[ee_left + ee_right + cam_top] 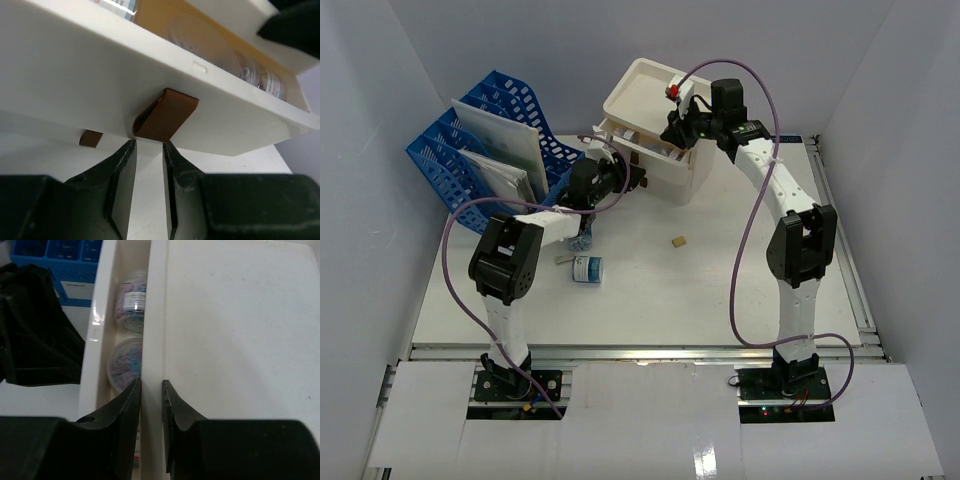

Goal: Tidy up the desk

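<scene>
A white desk (pixel 720 290) is seen from above, filling the floor of a walled white enclosure, with a metal rail (pixel 640 350) along its near edge. A white drawer box (pixel 642 95) is set at the back centre, its top drawer (pixel 640 145) pulled partly out towards the left arm.

Two clear jars (pixel 131 302) of coloured paper clips are seen inside the drawer. One bears a white label, but its print is too small to be read. A third jar (pixel 587 268), labelled in blue and white, is lying on its side near the left arm; no wording can be made out.

The left gripper (pixel 149 146) is held just below the drawer front. Its jaws are parted by a narrow gap, with nothing seen between them. A brown pull tab (pixel 166 116) hangs just beyond the fingertips.

The right gripper (pixel 151 385) is placed over the raised rim of the box top, and the rim is pinched between its jaws.

Blue file trays (pixel 440 165) holding papers (pixel 500 140) are crowded against the back left corner, close to the drawer. A small brown piece (pixel 677 241) is lying mid-desk. Open white surface is seen between the arms and out to the right edge.
</scene>
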